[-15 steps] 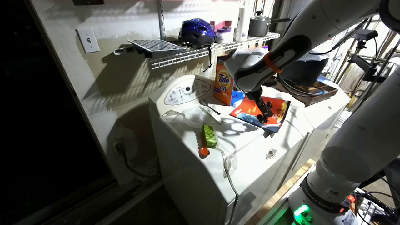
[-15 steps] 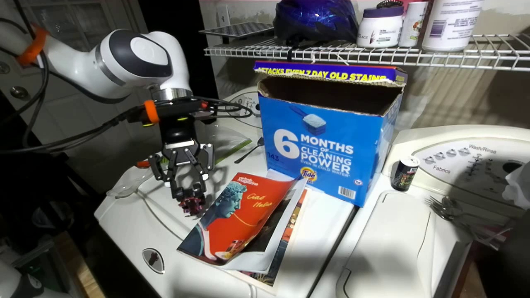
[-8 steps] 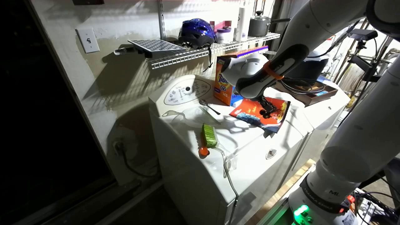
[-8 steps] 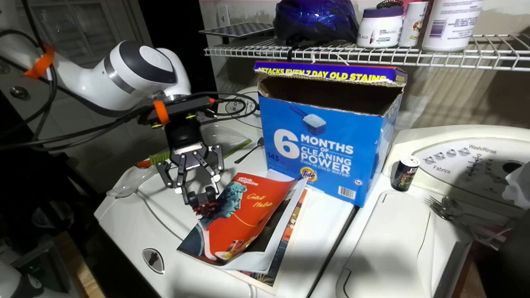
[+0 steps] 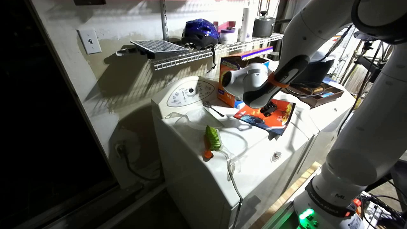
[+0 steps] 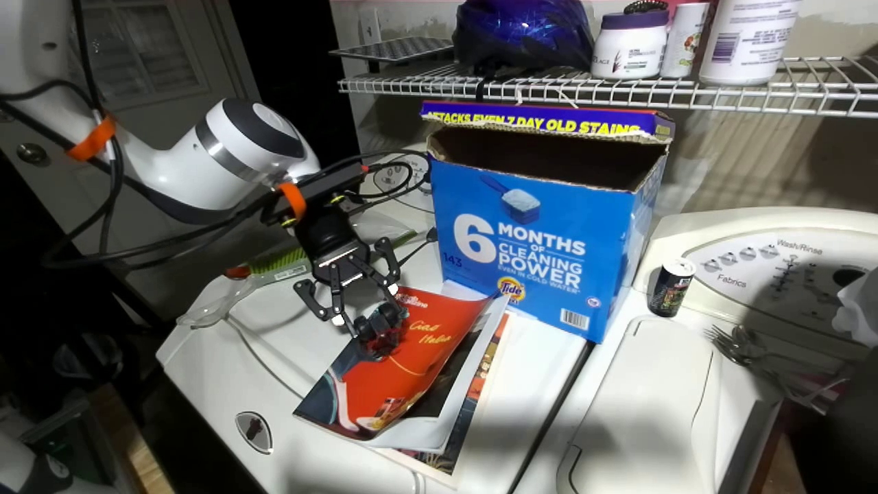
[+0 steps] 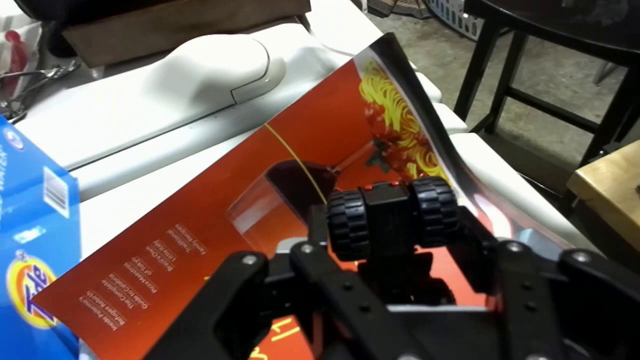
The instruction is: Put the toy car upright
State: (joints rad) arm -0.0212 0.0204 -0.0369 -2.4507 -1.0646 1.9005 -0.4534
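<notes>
The toy car [image 6: 378,336] is a small black toy with chunky knobbly wheels and some red parts. My gripper [image 6: 377,317] is shut on it, with a finger at each side. In the wrist view the car [image 7: 392,225] shows a pair of wheels and a black underside towards the camera, between the fingers of the gripper [image 7: 392,212]. The car is tilted, held over the red magazine [image 6: 429,363]. I cannot tell whether it touches the page. In an exterior view the car [image 5: 268,109] shows below the arm, which hides most of the gripper.
A tall open Tide box [image 6: 521,233] stands behind the magazine, under a wire shelf [image 6: 391,87]. A green brush [image 5: 213,138], an orange item [image 5: 207,154] and a dark spoon [image 5: 213,108] lie on the white machine. A black can [image 6: 671,288] and a wooden tray [image 5: 321,99] stand beyond.
My gripper has carried the car over the magazine, nearer the box. The wrist has tilted and turned the car, so that its dark wheels show more and its red side less.
</notes>
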